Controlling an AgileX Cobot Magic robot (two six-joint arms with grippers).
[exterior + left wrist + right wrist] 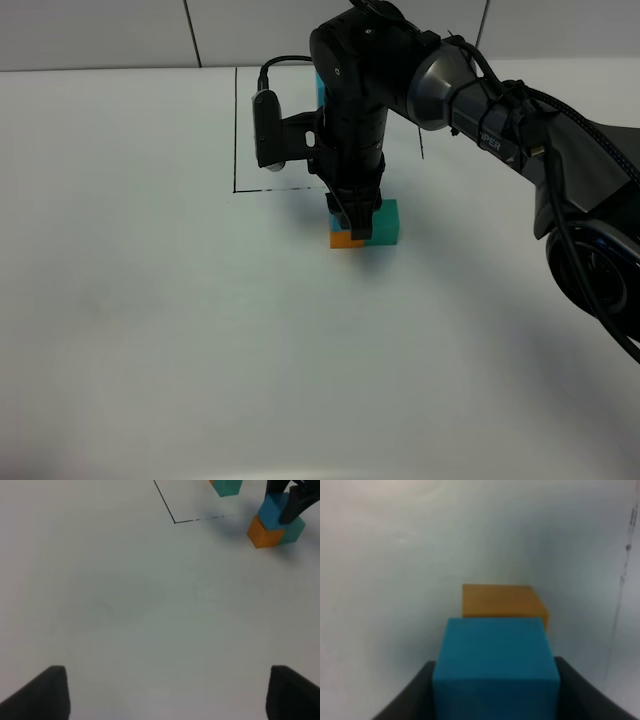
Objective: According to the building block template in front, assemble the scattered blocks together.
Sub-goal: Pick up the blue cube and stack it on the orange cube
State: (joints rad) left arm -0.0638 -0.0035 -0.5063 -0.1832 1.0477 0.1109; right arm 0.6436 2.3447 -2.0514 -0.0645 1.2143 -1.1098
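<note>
Right wrist shows gripped blue cube (495, 670); left wrist adds teal cube (296, 529).

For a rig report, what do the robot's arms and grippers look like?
The right arm is glossy black with a grey joint section, white lettering and strapped black cables. A black camera is bolted on. The left gripper has matte black fingers.
</note>
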